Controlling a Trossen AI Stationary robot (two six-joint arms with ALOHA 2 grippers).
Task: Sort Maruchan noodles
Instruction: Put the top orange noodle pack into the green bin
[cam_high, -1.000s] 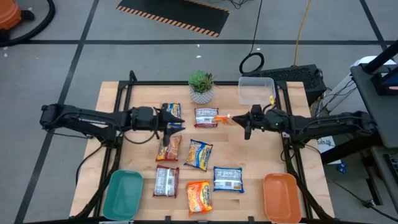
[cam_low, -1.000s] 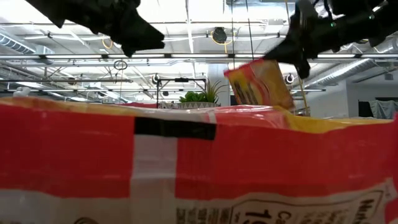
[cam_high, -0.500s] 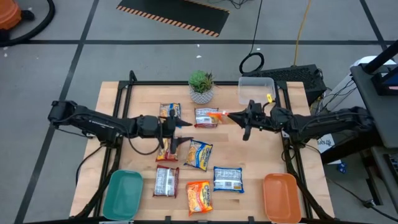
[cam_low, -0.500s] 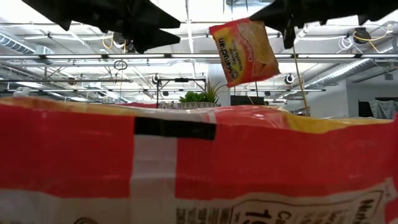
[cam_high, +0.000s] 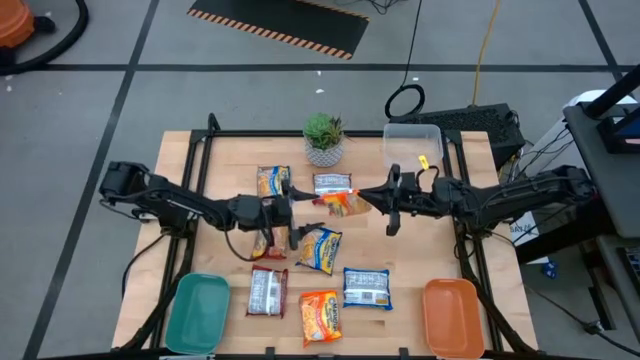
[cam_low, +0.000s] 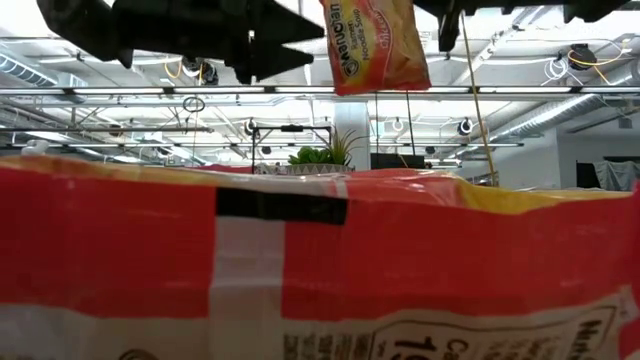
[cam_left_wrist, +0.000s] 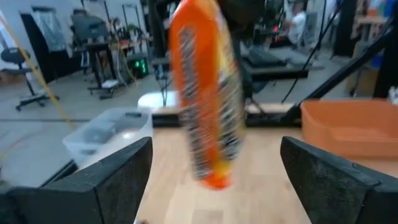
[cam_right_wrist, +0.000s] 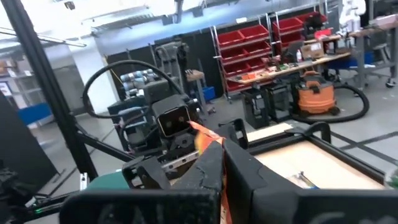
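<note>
High view: right gripper (cam_high: 366, 193), jaws clamped on an orange noodle packet (cam_high: 345, 203), holds it above the desk (cam_high: 430, 245). Left gripper (cam_high: 298, 218) faces it, jaws spread wide.

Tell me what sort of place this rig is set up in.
Probably a robotics lab or workshop: red parts bins on shelving, an orange shop vacuum, a cluttered workbench and exposed ceiling pipes.

high view looks straight down; low view, seemingly blocked by a close packet (cam_low: 300, 270), faces level.
</note>
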